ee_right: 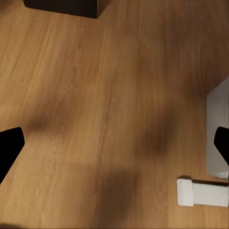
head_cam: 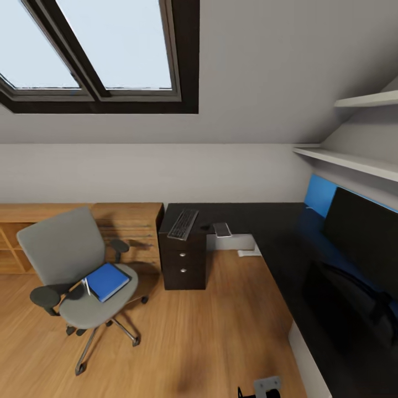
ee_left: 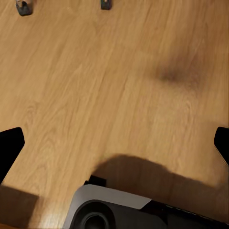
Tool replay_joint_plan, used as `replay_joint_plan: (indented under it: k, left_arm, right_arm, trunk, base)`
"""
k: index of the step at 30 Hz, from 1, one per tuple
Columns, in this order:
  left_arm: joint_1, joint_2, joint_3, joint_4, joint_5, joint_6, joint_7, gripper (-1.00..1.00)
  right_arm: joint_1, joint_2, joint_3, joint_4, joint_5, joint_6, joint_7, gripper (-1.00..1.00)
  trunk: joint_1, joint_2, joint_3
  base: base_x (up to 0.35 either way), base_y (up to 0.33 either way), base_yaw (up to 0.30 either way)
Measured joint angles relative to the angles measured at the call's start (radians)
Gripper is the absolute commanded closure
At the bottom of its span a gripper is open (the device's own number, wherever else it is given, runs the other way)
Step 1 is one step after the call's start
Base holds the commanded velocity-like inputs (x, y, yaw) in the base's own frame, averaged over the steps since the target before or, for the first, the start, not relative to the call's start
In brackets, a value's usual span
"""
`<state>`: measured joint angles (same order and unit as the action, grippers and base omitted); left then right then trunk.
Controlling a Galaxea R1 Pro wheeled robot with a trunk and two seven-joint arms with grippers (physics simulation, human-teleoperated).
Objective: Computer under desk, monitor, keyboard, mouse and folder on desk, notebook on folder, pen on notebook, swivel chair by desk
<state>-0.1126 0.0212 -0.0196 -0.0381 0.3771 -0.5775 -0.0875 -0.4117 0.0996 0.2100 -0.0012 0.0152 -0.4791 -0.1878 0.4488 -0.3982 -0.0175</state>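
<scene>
We logged: keyboard (head_cam: 183,224) at tabletop (head_cam: 265,221) far corner above the drawers; monitor (head_cam: 362,232) along its right edge; folder (head_cam: 106,281) on swivel chair (head_cam: 77,265) seat. Left end effector (ee_left: 114,143) and right end effector (ee_right: 114,143) fingers apart over the floor (head_cam: 193,342).

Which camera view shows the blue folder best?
The head view: the folder lies in full sight on the seat of the swivel chair. Both wrist views look down at the wood floor, away from the folder.

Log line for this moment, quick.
folder: on swivel chair | keyboard: on desk | left gripper, right gripper: open, empty
</scene>
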Motion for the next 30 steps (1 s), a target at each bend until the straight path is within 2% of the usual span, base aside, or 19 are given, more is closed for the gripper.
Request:
replay_joint_plan:
  k: [6, 24, 30]
  left_arm:
    - [0.0, 0.0, 0.001, 0.0, 0.001, 0.0, 0.0, -1.0]
    - [0.0, 0.0, 0.0, 0.0, 0.0, 0.001, 0.0, -1.0]
    - [0.0, -0.002, 0.0, 0.0, 0.0, 0.001, 0.0, -1.0]
  right_arm:
    - [0.0, 0.0, 0.0, 0.0, 0.0, 0.0, 0.0, -1.0]
    - [0.0, 0.001, 0.0, 0.0, 0.0, 0.0, 0.0, -1.0]
    - [0.0, 0.001, 0.0, 0.0, 0.0, 0.0, 0.0, -1.0]
  trunk:
    - [0.0, 0.0, 0.0]
    - [0.0, 0.0, 0.0]
    - [0.0, 0.0, 0.0]
  base:
    - [0.307, 0.093, 0.001]
    - [0.275, 0.23, 0.0]
    - [0.277, 0.042, 0.0]
